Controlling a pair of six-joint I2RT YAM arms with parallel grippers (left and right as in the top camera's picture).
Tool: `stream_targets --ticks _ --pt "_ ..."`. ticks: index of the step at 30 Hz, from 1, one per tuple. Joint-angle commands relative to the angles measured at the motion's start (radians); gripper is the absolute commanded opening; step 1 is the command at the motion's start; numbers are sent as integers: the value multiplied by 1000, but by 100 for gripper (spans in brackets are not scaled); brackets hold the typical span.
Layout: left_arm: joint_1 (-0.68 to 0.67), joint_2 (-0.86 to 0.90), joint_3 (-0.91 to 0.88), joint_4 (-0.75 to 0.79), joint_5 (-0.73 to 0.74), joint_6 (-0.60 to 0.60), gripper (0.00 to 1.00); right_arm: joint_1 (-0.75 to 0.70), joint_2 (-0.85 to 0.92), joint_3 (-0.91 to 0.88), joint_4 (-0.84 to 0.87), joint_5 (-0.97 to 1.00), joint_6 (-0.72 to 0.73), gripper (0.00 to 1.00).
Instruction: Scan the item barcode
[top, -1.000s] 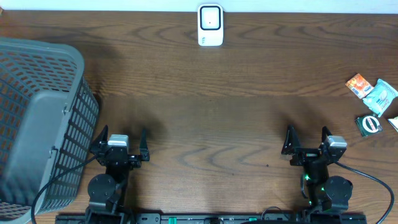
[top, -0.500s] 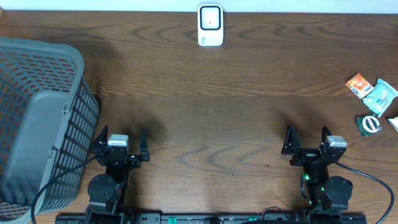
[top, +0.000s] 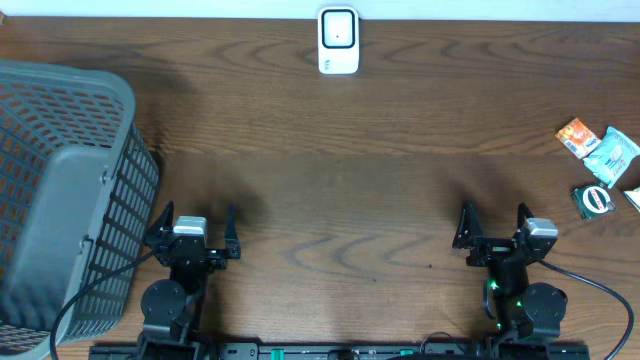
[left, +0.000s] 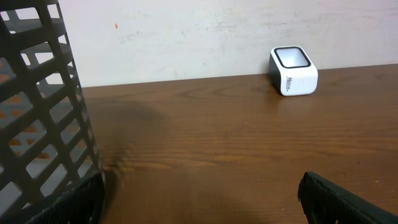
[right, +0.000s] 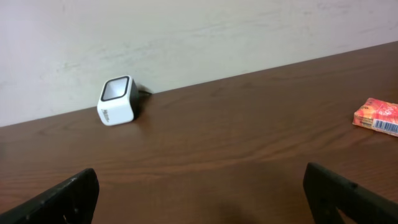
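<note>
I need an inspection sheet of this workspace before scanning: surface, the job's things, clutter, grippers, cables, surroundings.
Surface: brown wooden table.
Job's things: white cube barcode scanner at the far edge; orange packet, pale green pouch and dark green packet at the right edge.
Clutter: grey plastic mesh basket at the left.
Grippers: left gripper and right gripper open, holding nothing.
Cables: black cables loop from the arm bases.
Surroundings: pale wall behind the table.
</note>
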Motion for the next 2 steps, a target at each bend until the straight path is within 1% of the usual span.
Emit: stream_targets --ticks 1,2 --pt "3 -7 -31 -22 7 13 98 7 -5 -2 -4 4 -13 99" --pt "3 -7 -31 -22 7 13 98 7 -5 -2 -4 4 -13 99"
